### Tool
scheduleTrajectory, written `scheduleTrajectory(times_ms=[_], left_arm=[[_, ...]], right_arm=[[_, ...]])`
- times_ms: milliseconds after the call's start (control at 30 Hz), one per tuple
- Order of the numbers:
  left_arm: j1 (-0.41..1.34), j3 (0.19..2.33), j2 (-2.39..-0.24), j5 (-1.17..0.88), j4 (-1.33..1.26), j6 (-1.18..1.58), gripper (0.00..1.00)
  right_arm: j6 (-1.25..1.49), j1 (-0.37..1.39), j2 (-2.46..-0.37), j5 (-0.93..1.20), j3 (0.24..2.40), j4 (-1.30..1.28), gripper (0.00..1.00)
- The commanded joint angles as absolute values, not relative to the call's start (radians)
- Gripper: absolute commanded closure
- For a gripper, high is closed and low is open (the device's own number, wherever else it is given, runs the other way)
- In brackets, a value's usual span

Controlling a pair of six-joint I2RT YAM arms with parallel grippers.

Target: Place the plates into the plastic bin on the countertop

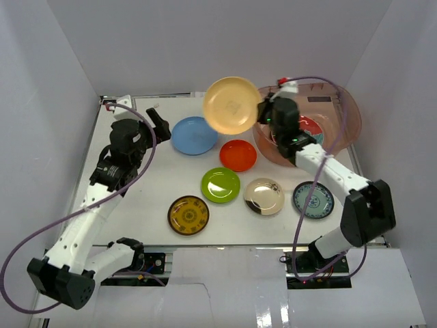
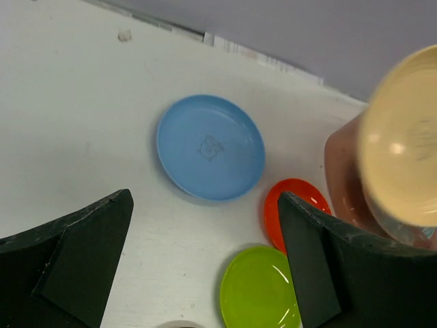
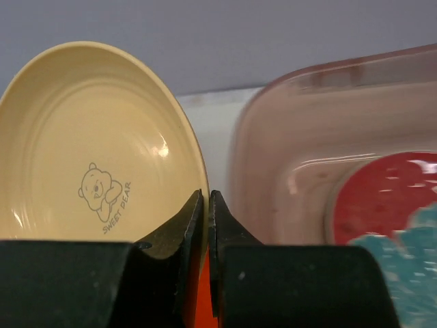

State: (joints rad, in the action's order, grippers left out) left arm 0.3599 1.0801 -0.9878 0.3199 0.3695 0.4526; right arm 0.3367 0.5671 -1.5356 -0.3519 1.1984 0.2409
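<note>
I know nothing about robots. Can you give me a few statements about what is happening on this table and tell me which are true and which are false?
1. The right hand pinches the rim of the cream-yellow plate, holding it up in the air. True.
2. The left hand grips the light blue plate. False: that hand is open and empty, and the blue plate lies on the countertop.
3. The plastic bin has nothing in it. False: a red plate already lies inside.
4. The green plate lies on the countertop, outside the bin. True.

"SWEET PEAR" on tan plate (image 3: 95, 130)
</note>
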Motion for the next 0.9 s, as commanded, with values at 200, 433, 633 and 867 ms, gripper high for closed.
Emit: scheduleTrajectory(times_ms=[200, 433, 633, 867], left_arm=[[0.327, 1.114, -1.351, 0.25, 0.321, 0.586, 0.03], [0.215, 1.149, -1.62, 0.126, 0.233, 0.657, 0.07], [0.189, 1.221, -1.805, 0.063, 0.156, 0.661, 0.11], [0.189, 1.33, -1.937, 0.046, 0.164, 0.655, 0.2]], right_arm=[[0.339, 0.008, -1.411, -0.229, 1.075, 0.186, 0.92], [0.348, -0.103, -1.601, -0.192, 1.146, 0.161, 0.92], [0.347, -0.117, -1.686, -0.12, 1.203, 0.129, 0.72], [0.356, -0.114, -1.577, 0.037, 1.14, 0.132, 0.35]])
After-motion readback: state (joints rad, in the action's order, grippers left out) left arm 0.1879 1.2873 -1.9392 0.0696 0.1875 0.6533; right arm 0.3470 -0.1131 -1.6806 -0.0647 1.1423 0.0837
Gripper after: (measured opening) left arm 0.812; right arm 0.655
